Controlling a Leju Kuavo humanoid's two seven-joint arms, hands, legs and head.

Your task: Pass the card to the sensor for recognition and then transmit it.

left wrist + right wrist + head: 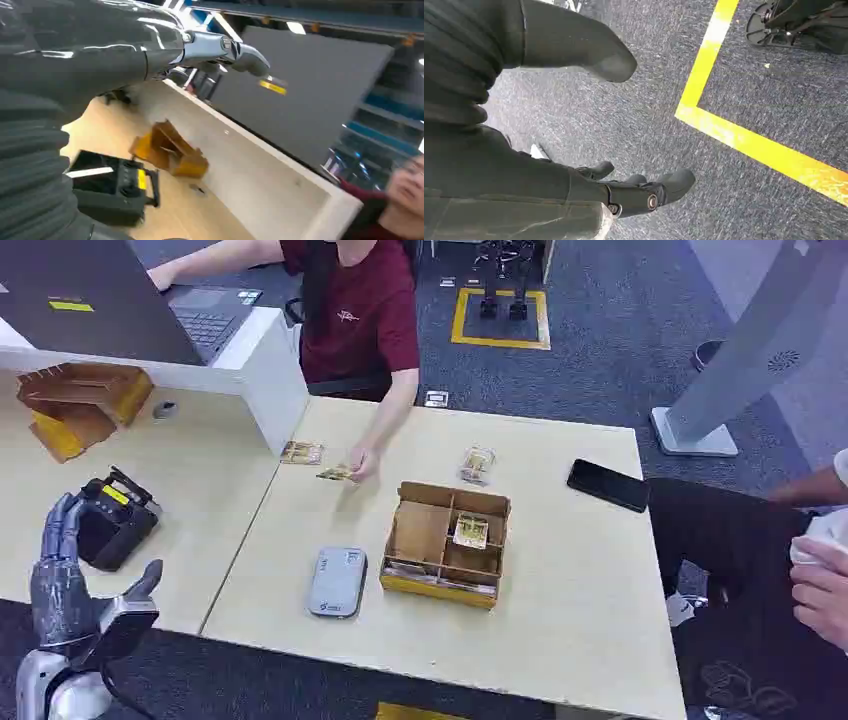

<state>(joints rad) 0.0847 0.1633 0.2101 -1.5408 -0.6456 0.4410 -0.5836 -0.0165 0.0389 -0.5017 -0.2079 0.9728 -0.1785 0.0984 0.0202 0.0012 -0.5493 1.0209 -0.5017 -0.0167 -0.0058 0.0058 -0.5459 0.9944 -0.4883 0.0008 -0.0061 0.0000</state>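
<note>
**Left hand raised and empty, card far across the surface**

The card (333, 474) is held tilted above the pale surface (560, 580) in a person's fingers (360, 466), beyond the grey sensor pad (336, 581) and beside the compartmented cardboard box (446, 540). It looks thin, light, stiff and probably slick; held out in the person's fingers it offers free edges to grip, so an edge pinch between thumb and finger seems best. The left hand (75, 570) is raised near the black device (115, 518), fingers spread, holding nothing, well apart from the card. The right hand (574, 125) hangs over the carpet, fingers apart and empty.
</note>
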